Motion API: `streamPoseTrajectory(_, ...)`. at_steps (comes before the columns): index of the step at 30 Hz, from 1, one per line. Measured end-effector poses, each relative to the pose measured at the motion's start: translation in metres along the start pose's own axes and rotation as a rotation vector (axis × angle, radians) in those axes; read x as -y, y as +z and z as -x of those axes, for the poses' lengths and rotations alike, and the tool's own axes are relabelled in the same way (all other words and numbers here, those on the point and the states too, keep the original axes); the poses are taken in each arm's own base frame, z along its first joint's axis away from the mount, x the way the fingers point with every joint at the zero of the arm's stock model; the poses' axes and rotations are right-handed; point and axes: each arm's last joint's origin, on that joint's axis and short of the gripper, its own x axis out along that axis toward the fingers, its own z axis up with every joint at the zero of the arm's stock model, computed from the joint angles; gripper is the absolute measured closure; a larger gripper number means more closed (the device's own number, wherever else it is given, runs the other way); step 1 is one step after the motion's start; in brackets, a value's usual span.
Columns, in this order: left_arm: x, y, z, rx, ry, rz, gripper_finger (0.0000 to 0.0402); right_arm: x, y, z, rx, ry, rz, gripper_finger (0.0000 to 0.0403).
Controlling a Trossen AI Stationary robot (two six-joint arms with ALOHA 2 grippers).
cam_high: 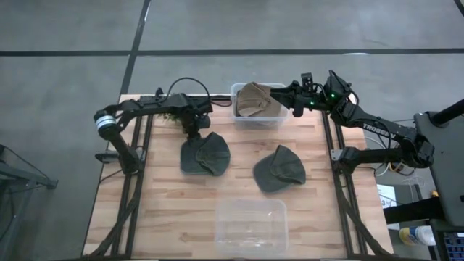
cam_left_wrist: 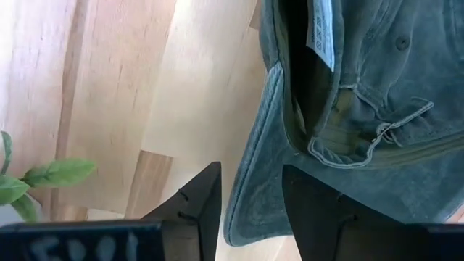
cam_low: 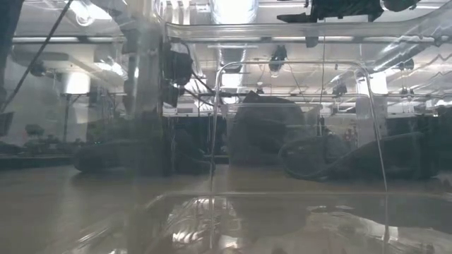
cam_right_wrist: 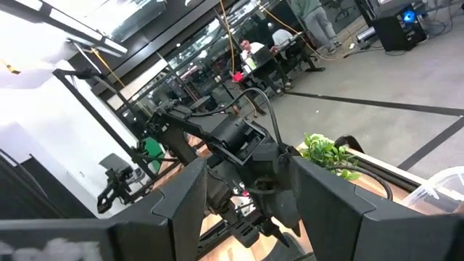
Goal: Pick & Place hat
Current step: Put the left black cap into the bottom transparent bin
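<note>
A dark green hat (cam_high: pixel 205 154) lies flat on the table left of centre. My left gripper (cam_high: pixel 193 134) is above its far-left edge, pointing down and open. In the left wrist view the hat's rim (cam_left_wrist: pixel 250 196) runs between the two fingers of my left gripper (cam_left_wrist: pixel 250 174). A second green hat (cam_high: pixel 279 169) lies right of centre. A tan hat (cam_high: pixel 252 100) sits in the clear bin (cam_high: pixel 279 119) at the far edge. My right gripper (cam_high: pixel 279 96) hovers open over that bin's right side and is empty in the right wrist view (cam_right_wrist: pixel 250 174). My left gripper comes from above with one finger (cam_left_wrist: pixel 199 206) outside the dark green hat's rim (cam_left_wrist: pixel 243 217) and the other finger (cam_left_wrist: pixel 315 206) over the hat's cloth. Whether either finger touches the hat I cannot tell. The hat lies on the table.
An empty clear bin (cam_high: pixel 250 225) stands at the near edge and fills the low view (cam_low: pixel 282 141). A small green plant (cam_high: pixel 170 116) sits at the far left, close to my left arm. Bare wood (cam_high: pixel 145 210) lies near left and near right.
</note>
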Motion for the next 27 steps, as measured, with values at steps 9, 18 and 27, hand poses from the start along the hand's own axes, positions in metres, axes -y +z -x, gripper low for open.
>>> streamPoseTrajectory(9,-0.001,0.003,-0.003,0.017,-0.002,-0.007,0.0264,0.0,0.0,0.0,0.0,0.0,0.001,0.0211)
streamPoseTrajectory(18,0.002,0.003,-0.006,0.019,-0.1,0.004,0.0264,0.0,0.0,0.0,0.0,0.0,0.002,0.0211)
streamPoseTrajectory(27,0.01,-0.005,-0.009,-0.029,-0.293,0.04,0.0264,0.0,0.0,0.0,0.0,0.0,0.002,0.0211)
